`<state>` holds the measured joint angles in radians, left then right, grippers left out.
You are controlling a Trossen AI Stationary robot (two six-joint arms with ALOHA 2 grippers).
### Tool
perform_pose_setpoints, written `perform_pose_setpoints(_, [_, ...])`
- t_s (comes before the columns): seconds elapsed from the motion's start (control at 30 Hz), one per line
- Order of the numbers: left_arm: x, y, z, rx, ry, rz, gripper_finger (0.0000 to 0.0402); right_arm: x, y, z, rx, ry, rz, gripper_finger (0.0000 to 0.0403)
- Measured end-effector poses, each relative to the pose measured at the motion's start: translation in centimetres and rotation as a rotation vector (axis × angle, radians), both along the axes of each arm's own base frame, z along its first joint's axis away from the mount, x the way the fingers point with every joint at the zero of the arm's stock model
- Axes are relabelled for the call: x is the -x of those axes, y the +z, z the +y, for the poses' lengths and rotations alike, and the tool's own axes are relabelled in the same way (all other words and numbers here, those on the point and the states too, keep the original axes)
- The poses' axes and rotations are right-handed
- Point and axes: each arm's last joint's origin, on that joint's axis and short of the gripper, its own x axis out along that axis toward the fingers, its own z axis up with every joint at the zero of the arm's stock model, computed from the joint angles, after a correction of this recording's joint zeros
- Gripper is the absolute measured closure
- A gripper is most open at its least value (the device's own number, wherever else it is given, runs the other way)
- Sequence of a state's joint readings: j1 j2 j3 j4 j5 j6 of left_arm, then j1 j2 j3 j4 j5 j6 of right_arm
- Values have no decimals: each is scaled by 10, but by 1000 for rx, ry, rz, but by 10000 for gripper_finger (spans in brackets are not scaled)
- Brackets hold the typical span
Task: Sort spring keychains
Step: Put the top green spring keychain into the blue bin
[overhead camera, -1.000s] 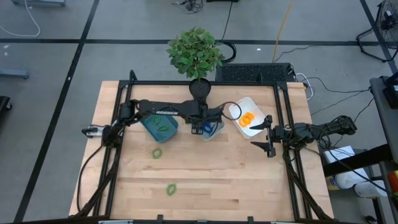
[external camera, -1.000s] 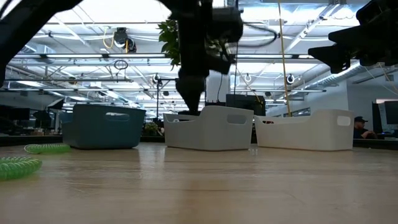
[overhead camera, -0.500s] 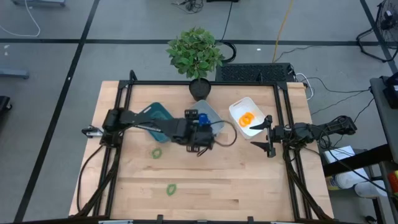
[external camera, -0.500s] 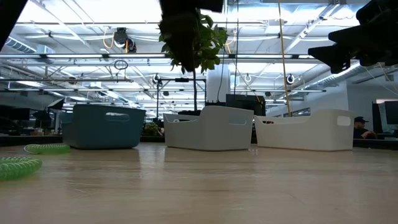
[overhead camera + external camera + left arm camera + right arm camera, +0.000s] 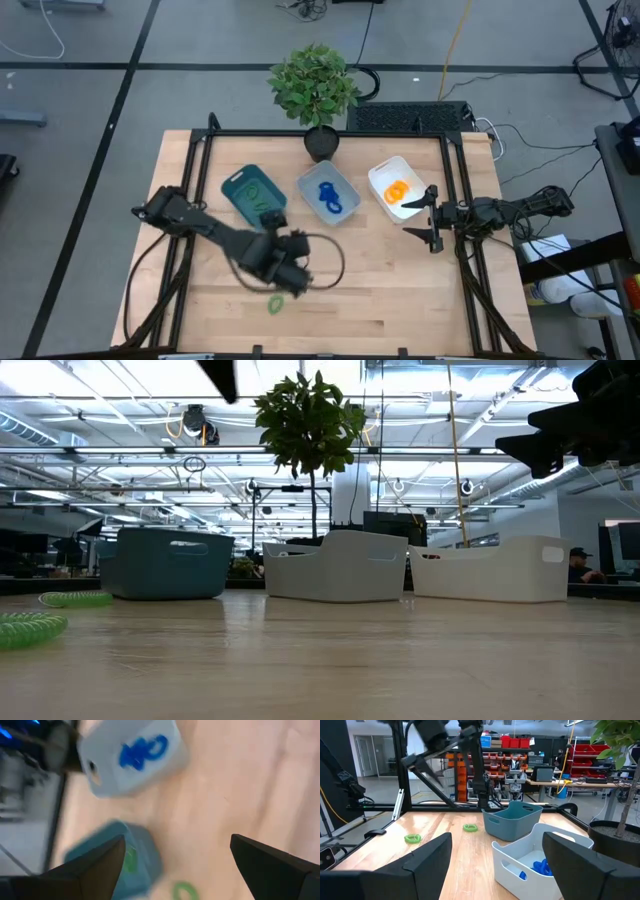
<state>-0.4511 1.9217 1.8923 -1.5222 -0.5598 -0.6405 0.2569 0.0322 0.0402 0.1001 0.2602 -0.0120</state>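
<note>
Keychains: two green ones loose on bench, one [image 5: 275, 303] beside left end effector [image 5: 290, 280], fingers wide, empty. Judged step: approaching a pick. Next: descend, close, carry to teal bin [image 5: 252, 195]. Right end effector [image 5: 432, 218] idle, wide.

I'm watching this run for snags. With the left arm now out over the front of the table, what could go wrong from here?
The left claw is open off to one side of the near green keychain; a fast descent might nudge the small coil aside rather than straddle it.
The cable looping beside that claw could perhaps brush the other green keychain, which the arm hides from above.
The right claw waits open beside the white bin, near any path there.
</note>
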Motion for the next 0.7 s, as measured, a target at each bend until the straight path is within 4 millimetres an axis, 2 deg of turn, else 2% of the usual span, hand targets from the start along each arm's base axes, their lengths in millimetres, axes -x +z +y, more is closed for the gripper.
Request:
perform_pose_setpoints(0.27, [31,2,-44,183,127,-15,34,0,0,0,0,0,0,105])
perform_pose_setpoints(0.43, [43,1,-61,279,265,-40,34,0,0,0,0,0,0,105])
perform_pose_setpoints(0.57, [46,-2,-65,338,408,-56,34,0,0,0,0,0,0,105])
perform_pose_setpoints(0.7, [45,-16,-56,333,532,-30,34,0,0,0,0,0,0,105])
